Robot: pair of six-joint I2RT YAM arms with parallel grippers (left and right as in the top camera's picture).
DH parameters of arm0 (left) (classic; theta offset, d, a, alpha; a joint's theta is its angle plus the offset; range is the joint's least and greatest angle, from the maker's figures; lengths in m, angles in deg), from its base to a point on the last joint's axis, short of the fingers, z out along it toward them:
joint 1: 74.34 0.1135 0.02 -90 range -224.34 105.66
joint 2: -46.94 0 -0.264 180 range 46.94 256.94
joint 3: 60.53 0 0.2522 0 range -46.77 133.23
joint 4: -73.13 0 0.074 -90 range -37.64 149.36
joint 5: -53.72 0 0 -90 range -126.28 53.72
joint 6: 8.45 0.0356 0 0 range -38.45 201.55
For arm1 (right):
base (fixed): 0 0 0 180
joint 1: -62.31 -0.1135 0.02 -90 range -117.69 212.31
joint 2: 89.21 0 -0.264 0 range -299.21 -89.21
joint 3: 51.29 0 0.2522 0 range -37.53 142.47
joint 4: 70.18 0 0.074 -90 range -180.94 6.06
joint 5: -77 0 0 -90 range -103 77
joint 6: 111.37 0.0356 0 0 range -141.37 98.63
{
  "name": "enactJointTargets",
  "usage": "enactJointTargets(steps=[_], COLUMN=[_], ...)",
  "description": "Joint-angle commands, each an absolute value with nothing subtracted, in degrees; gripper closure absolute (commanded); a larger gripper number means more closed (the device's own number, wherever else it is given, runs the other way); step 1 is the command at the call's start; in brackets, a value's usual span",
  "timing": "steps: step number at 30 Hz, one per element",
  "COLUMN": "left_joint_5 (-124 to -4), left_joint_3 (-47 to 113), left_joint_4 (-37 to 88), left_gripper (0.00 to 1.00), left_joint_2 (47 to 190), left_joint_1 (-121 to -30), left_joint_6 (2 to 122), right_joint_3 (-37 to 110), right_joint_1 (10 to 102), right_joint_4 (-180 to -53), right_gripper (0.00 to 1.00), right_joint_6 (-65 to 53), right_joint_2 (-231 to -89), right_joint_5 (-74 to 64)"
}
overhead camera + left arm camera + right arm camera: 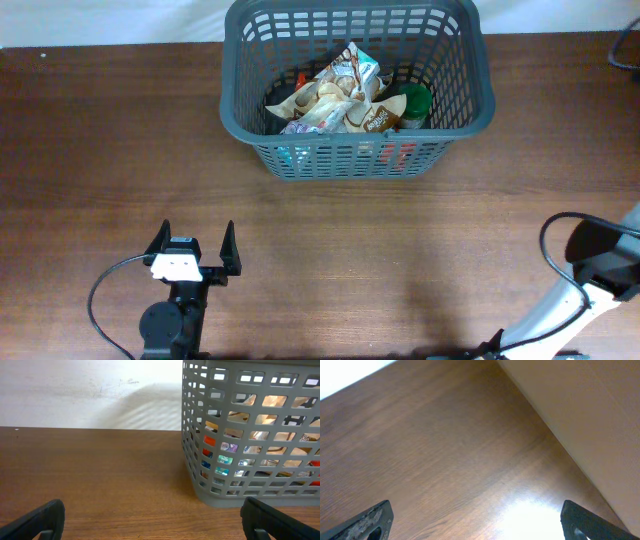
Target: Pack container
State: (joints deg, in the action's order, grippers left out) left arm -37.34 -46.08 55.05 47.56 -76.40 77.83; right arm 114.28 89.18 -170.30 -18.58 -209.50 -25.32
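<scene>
Dark brown wood-grain worktop (90,150) fills the overhead view below a pale strip of wall (100,20). At upper centre stands the container (350,158), a grey plastic rectangular basket with rounded corners and slotted lattice sides. Inside lie crinkled, glossy snack packets (340,95) beside a round green lid (413,100). At lower left, well apart from it, the left gripper (197,236) has its black jaws spread wide, holding nothing. The right gripper (479,522), seen in its wrist view, is likewise spread wide above the wood.
</scene>
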Motion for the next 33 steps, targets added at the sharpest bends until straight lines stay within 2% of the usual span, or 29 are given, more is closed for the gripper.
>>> enactJointTargets(steps=[1,7,11,18,21,27,33], left_joint_5=[-36.7,-36.7,-36.7,-36.7,-36.7,-36.7,-36.7], left_joint_3=[-46.3,-46.3,-46.3,-46.3,-46.3,-46.3,-46.3], left_joint_4=[54.6,54.6,54.6,54.6,54.6,54.6,54.6], left_gripper=[0.01,0.01,0.01,0.01,0.01,0.01,0.01], left_joint_2=[47.2,47.2,47.2,47.2,47.2,47.2,47.2], left_joint_1=[-76.0,-76.0,-76.0,-76.0,-76.0,-76.0,-76.0], left_joint_6=[77.3,77.3,77.3,77.3,77.3,77.3,77.3], right_joint_3=[114.2,112.0,103.6,72.2,60.5,42.6,31.3], right_joint_1=[84.9,79.3,76.9,76.5,76.5,76.5,76.5], right_joint_4=[-169.6,-168.2,-157.1,-128.3,-121.7,-118.8,-117.3], right_gripper=[0.01,0.01,0.01,0.01,0.01,0.01,0.01], right_joint_6=[-19.4,-19.4,-19.4,-19.4,-19.4,-19.4,-19.4], right_joint_2=[-203.8,-197.9,-190.9,-170.1,-161.1,-144.2,-129.2], right_joint_5=[-28.7,-28.5,-28.0,-16.5,-12.5,-6.4,2.0])
